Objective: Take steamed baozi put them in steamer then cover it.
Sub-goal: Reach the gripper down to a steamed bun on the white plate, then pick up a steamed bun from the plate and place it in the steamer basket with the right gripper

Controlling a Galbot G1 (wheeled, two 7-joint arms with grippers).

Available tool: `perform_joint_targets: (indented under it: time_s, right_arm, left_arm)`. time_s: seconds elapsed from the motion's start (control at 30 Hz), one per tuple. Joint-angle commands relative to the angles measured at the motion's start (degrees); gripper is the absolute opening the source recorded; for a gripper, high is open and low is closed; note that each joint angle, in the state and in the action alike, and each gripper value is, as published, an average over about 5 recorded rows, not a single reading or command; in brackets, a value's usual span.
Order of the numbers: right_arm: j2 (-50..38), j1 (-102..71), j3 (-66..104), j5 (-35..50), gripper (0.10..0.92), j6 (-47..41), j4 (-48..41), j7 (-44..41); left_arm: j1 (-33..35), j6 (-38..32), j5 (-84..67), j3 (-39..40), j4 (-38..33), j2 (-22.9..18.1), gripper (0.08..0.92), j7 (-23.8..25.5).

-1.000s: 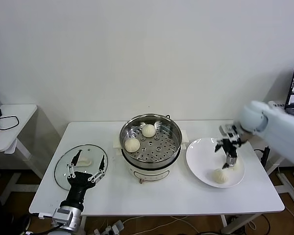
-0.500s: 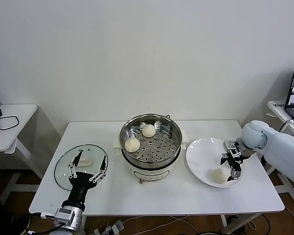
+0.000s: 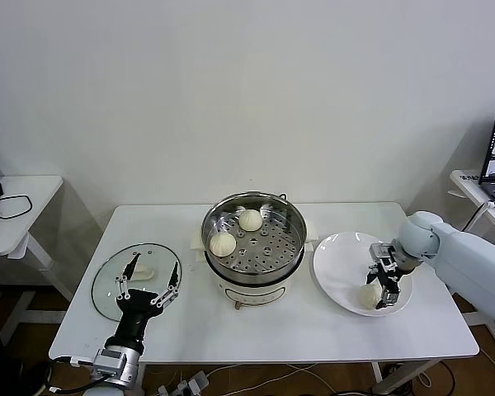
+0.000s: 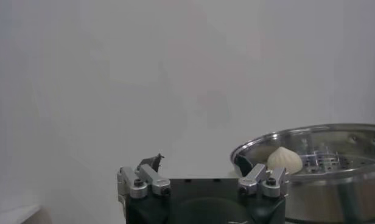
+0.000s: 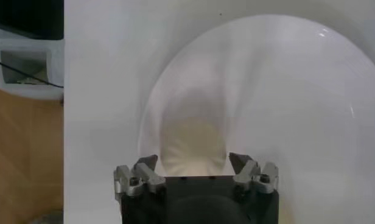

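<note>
A white counter (image 3: pixel 272 330) against a plain white wall carries our steel steamer (image 3: pixel 253 239) at the frame's centre, with two baozi (image 3: pixel 223 243) on its tray. At lower left our left end effector (image 3: pixel 148 285) hovers spread open over a glass lid (image 3: pixel 107 285). At right our right end effector (image 3: pixel 379 285) straddles a third baozi (image 3: pixel 368 294) on the white plate (image 3: pixel 338 264); we cannot tell whether it grips.

The steamer (image 3: pixel 253 245) sits mid-counter (image 3: pixel 313 330) before me, with two baozi (image 3: pixel 223 243) on its tray — one at the back, one toward my left. To my right lies the plate (image 3: pixel 338 268), and my right gripper (image 3: pixel 381 285) is down over a baozi (image 3: pixel 368 294) on its near part. To my left the glass lid (image 3: pixel 107 285) lies flat — my left gripper (image 3: pixel 146 285) hovers at its near edge.
</note>
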Motion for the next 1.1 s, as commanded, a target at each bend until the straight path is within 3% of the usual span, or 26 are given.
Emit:
perform_joint_targets:
  time_s: [0.03, 0.3, 0.6, 0.87, 1.1]
  right_arm:
    - [0.7, -1.04, 1.02, -0.49, 0.677, -0.06, -0.69, 0.37]
    - [-1.37, 2.68, 0.66, 2.79, 0.653, -0.37, 0.92, -0.32]
    - [-3.78, 22.9, -7.44, 10.81, 0.653, 2.26, 2.35, -2.6]
    - [2.21, 42.74, -20.33, 13.59, 0.653, 23.03, 5.18, -2.16]
    - [11.98, 48.71, -26.07, 7.86, 0.656, 37.45, 7.49, 1.71]
  left_arm:
    - [-0.02, -0.04, -0.02, 0.0, -0.04, 0.01, 0.823, 0.05]
    - [0.19, 0.03, 0.0, 0.15, -0.61, 0.02, 0.823, 0.0]
    - [0.38, 0.07, 0.24, 0.85, -1.06, 0.14, 0.823, -0.11]
    - [0.47, 0.19, 0.6, 1.75, -1.65, 0.26, 0.823, -0.3]
    - [0.57, 0.19, 0.42, 1.02, -1.77, 0.35, 0.823, -0.18]
